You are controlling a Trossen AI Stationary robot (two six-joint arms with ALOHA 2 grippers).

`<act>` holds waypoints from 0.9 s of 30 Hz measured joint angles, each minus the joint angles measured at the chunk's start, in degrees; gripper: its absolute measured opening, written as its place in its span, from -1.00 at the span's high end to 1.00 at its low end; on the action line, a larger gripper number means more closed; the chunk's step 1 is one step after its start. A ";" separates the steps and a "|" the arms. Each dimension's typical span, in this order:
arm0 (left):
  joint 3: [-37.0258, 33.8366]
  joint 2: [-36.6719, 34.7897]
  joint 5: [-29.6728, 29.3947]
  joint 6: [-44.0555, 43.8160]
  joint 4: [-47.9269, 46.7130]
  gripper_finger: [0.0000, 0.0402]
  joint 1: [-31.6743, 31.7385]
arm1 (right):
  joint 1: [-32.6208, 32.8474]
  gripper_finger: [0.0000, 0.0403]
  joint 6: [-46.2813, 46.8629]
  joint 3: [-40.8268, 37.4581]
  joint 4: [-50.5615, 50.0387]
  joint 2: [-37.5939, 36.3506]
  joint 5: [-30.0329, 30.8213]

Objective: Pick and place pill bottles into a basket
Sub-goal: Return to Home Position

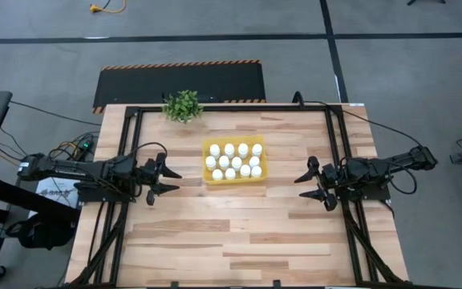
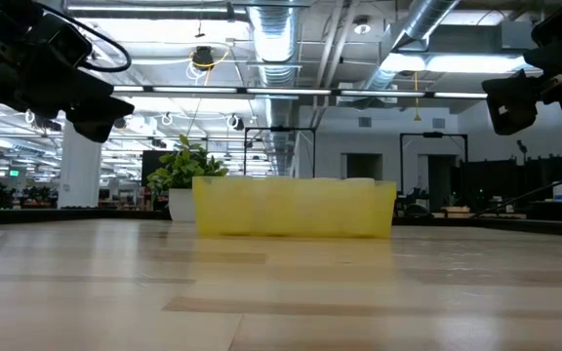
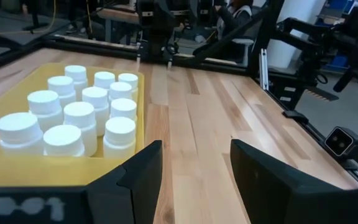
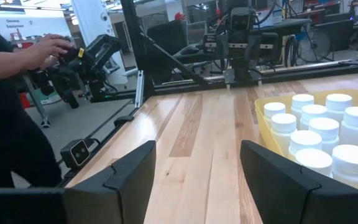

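Left gripper [image 1: 172, 181] released, empty, near left edge of worktop [image 1: 239, 241]; right gripper [image 1: 305, 186] released, empty, near right edge. Basket [image 1: 235, 182] between them, toward far edge, apart from both. Pill bottles [image 1: 235, 161], about twelve, upright inside basket in rows. Step, I judge: return of arms to home; loading looks complete. Next move needs only retreat, no grasp.

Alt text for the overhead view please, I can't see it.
At the middle of the table, a yellow tray holds rows of white pill bottles. The left gripper and right gripper flank it, open and empty; a small plant sits at one edge.
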 joint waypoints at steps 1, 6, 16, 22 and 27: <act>-0.01 0.00 0.00 -0.02 0.04 0.12 0.00 | 0.00 -0.12 0.00 0.00 0.00 0.00 0.00; -0.03 0.02 0.00 -0.15 -0.01 0.12 -0.02 | 0.00 -0.12 0.00 0.00 0.00 0.00 0.00; -0.07 -13.72 -2.02 1.80 -8.59 0.12 -3.28 | 0.00 -0.12 0.00 -0.02 0.00 -0.02 0.00; -0.07 -18.58 -4.47 5.93 -9.22 0.12 -3.23 | 0.00 -0.12 0.00 -0.01 0.01 -0.04 0.00; -0.10 -18.48 -5.71 7.33 -9.27 0.12 -3.21 | 0.00 -0.12 0.00 -0.02 -0.02 -0.02 0.00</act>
